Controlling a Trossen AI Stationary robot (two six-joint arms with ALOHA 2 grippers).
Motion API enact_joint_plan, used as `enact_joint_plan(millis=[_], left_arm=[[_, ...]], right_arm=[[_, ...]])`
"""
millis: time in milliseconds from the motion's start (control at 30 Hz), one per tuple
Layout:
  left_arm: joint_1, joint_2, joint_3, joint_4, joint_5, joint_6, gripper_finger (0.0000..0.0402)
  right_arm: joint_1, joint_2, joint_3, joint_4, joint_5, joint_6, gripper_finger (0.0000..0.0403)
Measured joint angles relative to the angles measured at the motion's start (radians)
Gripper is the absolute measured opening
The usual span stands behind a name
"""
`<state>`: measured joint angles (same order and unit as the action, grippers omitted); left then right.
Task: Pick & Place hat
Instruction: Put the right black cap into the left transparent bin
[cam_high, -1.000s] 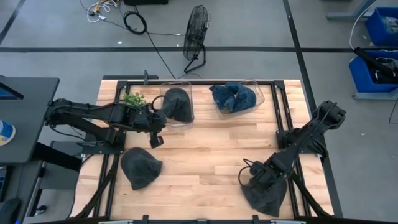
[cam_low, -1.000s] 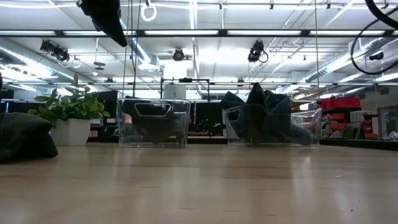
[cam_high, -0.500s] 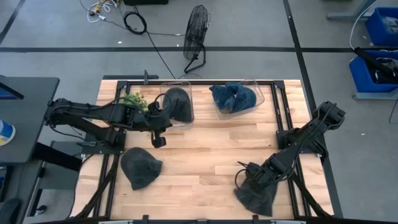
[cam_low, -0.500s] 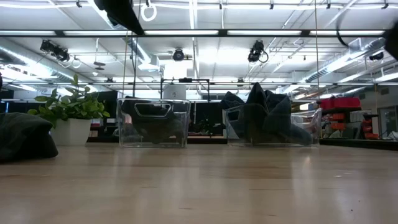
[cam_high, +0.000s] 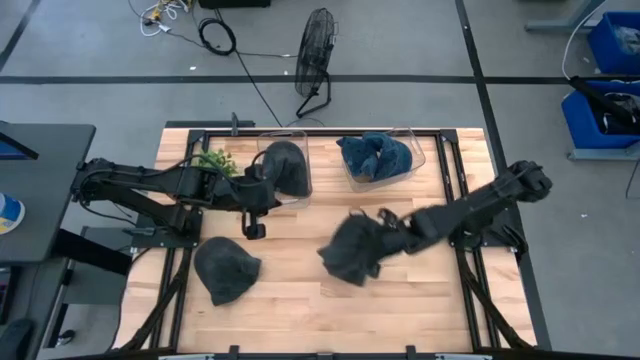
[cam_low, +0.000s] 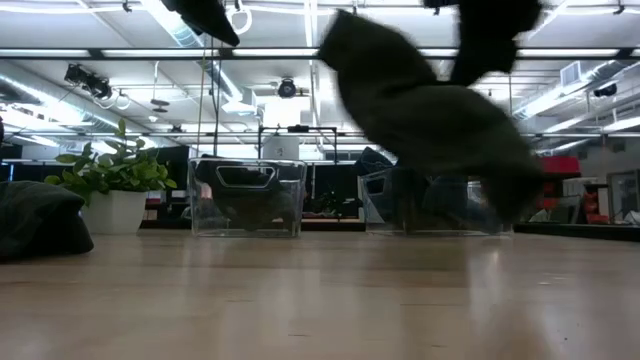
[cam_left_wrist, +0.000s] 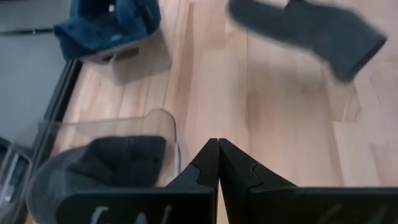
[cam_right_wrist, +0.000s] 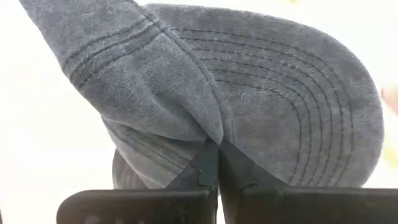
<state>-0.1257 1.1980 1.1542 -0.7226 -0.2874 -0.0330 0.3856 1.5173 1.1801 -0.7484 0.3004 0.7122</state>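
Bins first: left clear bin (cam_high: 285, 170) holding a dark grey hat (cam_high: 284, 165); right clear bin (cam_high: 382, 160), beside it along the table's far edge, stuffed with blue hats (cam_high: 375, 155). Bare wooden table (cam_high: 300, 300) nearside of the left bin, apart from a loose grey hat (cam_high: 226, 270) toward the near left corner. Right gripper (cam_high: 383, 238) pinched shut on a dark hat (cam_high: 356, 250), carried clear of the wood, nearside of the right bin. Left gripper (cam_high: 252, 224) just before the left bin, fingers pressed together, empty.
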Motion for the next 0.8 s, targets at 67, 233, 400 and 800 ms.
enact_joint_plan(millis=[67,233,400,800], left_arm=[[0.000,0.000,0.000,0.023,0.000,0.029,0.0010],[0.000,0.000,0.000,0.045,0.006,0.072,0.0026],[0.000,0.000,0.000,0.049,0.008,0.105,0.0095],[0.000,0.138,0.001,0.273,0.057,0.135,0.0196]], right_arm=[[-0.057,0.000,0.001,0.070,-0.038,-0.092,0.0001],[-0.161,0.000,0.001,0.200,-0.055,-0.268,0.0000],[-0.223,0.000,0.002,0.274,0.024,-0.310,0.0000],[-0.282,0.068,0.003,0.322,-0.027,-0.408,0.0000]])
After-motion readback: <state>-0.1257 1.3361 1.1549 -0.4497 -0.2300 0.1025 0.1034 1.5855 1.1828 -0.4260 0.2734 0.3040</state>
